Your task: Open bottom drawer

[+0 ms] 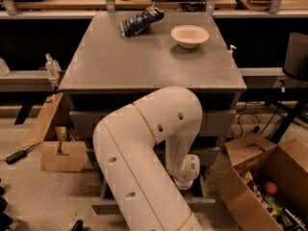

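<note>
No legible text, labels, brands or numbers anywhere. The blue snack bag (141, 21) on the cabinet (144, 61) top has print, but it's unreadable. Cardboard boxes (61, 156) on the floor show no legible marks. The gripper (186, 181) sits low at the cabinet front, mostly hidden behind the arm (144, 143).

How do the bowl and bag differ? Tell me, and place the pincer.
The bowl is pale and round; the bag is dark blue and crumpled. The bowl stands mouth up; the bag lies on its side. Both rest apart on the cabinet top, near its far edge. The pincer hangs low before the cabinet's front.
</note>
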Tool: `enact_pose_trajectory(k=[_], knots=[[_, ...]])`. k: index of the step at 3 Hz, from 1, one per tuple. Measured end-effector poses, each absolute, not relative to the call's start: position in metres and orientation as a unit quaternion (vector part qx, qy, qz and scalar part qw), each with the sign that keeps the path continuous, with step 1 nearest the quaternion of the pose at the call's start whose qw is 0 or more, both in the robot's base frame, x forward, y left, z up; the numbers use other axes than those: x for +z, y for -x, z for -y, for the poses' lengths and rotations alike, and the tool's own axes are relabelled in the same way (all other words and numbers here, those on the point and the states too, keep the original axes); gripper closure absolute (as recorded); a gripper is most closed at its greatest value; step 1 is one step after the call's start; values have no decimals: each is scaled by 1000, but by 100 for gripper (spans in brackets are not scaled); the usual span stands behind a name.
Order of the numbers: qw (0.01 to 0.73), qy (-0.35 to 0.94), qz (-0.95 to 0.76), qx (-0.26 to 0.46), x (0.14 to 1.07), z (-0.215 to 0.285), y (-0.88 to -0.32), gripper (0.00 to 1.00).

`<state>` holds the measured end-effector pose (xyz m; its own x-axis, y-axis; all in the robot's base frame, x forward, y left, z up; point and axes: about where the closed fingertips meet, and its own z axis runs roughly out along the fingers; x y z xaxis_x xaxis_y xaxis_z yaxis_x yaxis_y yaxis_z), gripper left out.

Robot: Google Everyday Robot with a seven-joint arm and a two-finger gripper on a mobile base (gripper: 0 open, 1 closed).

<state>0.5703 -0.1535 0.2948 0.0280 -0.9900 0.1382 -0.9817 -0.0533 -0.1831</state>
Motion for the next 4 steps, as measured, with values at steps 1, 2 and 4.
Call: enact_pose_trajectory(k=[1, 2, 4], knots=[[58, 720, -687, -82, 275, 150, -581, 100], [115, 712, -691, -58, 258, 157, -597, 100], [151, 695, -701, -53, 235, 190, -603, 100]])
